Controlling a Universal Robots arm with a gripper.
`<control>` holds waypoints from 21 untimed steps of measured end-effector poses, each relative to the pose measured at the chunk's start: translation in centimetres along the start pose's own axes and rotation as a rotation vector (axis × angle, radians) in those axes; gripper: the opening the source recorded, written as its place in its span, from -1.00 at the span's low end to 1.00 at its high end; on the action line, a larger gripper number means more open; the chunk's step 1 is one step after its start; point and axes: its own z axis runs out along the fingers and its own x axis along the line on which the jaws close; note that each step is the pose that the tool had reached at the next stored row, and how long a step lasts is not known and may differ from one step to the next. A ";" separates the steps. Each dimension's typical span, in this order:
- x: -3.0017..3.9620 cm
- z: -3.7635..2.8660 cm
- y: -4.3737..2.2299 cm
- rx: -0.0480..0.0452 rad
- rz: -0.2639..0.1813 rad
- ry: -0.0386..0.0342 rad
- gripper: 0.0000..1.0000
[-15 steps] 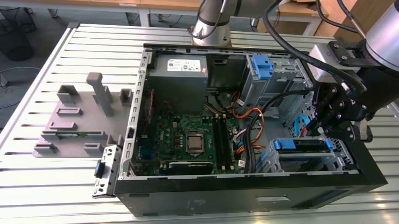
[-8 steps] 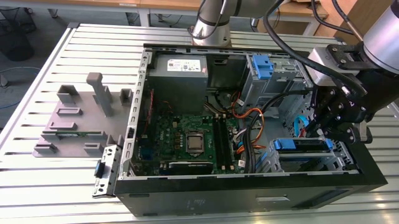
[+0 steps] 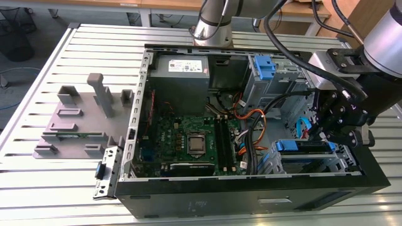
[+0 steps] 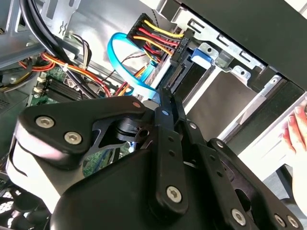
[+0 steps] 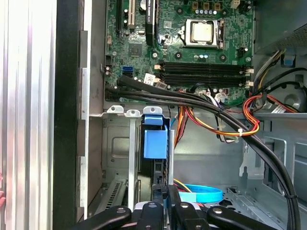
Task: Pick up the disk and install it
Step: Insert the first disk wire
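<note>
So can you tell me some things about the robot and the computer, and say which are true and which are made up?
1. The computer case lies open on a slatted table. True.
2. The gripper hovers over the grey holder. False: it is over the drive bay at the exterior view's right.
3. The disk sits in that bay. True.
4. The cable by the bay is green. False: it is blue.

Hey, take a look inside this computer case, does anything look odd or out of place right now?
One thing: a person's hand is out beyond the edge of the case, away from the gripper working at the disk in the drive bay. The cables lie loose, but nothing looks damaged or spilled.
</note>
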 end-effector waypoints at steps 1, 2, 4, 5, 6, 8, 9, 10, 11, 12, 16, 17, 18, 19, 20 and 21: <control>0.00 0.04 0.01 0.0007 0.000 0.0000 -0.68; 0.01 0.11 0.02 0.0018 0.000 -0.0001 -0.68; 0.01 0.24 0.05 0.0037 0.000 0.0002 -0.68; 0.01 0.29 0.07 0.0040 0.000 0.0003 -0.68; 0.01 0.31 0.07 0.0043 0.000 0.0004 -0.68; 0.01 0.35 0.11 0.0044 0.000 0.0003 -0.68; 0.01 0.37 0.15 0.0044 0.000 0.0003 -0.68; 0.01 0.39 0.18 0.0044 0.000 0.0004 -0.68; 0.01 0.41 0.21 0.0044 0.000 0.0004 -0.68; 0.01 0.45 0.22 0.0044 0.000 0.0005 -0.68; 0.02 0.70 0.23 0.0071 0.000 0.0007 -0.68; 0.02 0.70 0.23 0.0072 0.000 0.0008 -0.68; 0.02 0.70 0.23 0.0072 0.000 0.0009 -0.68; 0.02 0.71 0.23 0.0073 0.000 0.0008 -0.68; 0.02 0.72 0.26 0.0073 0.000 0.0006 -0.68; 0.02 0.74 0.33 0.0074 0.000 0.0003 -0.68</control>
